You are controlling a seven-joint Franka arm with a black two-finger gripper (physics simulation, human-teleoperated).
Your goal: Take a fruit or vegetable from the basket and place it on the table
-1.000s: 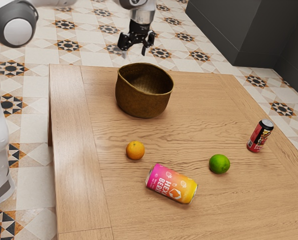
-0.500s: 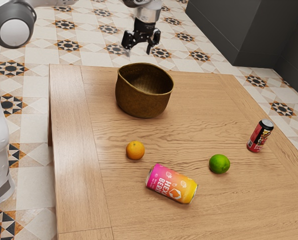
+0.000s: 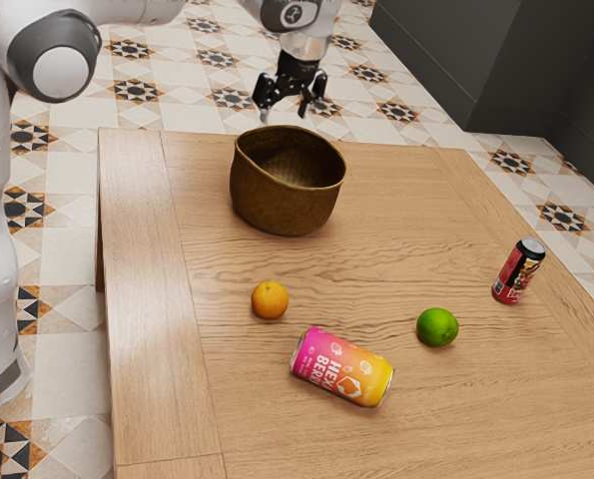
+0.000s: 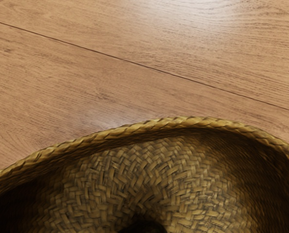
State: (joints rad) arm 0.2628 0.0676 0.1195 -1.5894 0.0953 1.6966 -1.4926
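My gripper (image 3: 285, 113) hangs with spread fingers above the far rim of the brown woven basket (image 3: 289, 205), nothing between them. That basket stands upright on the wooden table (image 3: 406, 200). Looking down from the hand, the wrist view takes in the woven wall of the basket (image 4: 149, 167) and its braided rim. A dark rounded thing (image 4: 144, 227) shows at the bottom edge of that view; what it is I cannot tell. An orange (image 3: 270, 300) and a green lime (image 3: 437, 327) lie on the table outside the basket.
A pink and yellow can (image 3: 341, 367) lies on its side between the orange and the lime, closer to the camera. Towards the exterior view's right stands a red and black can (image 3: 519, 271). Dark cabinets (image 3: 476, 60) rise beyond the table.
My gripper has moved towards the exterior view's right and come down a little, with its fingers still apart. The basket, fruit and cans have stayed put.
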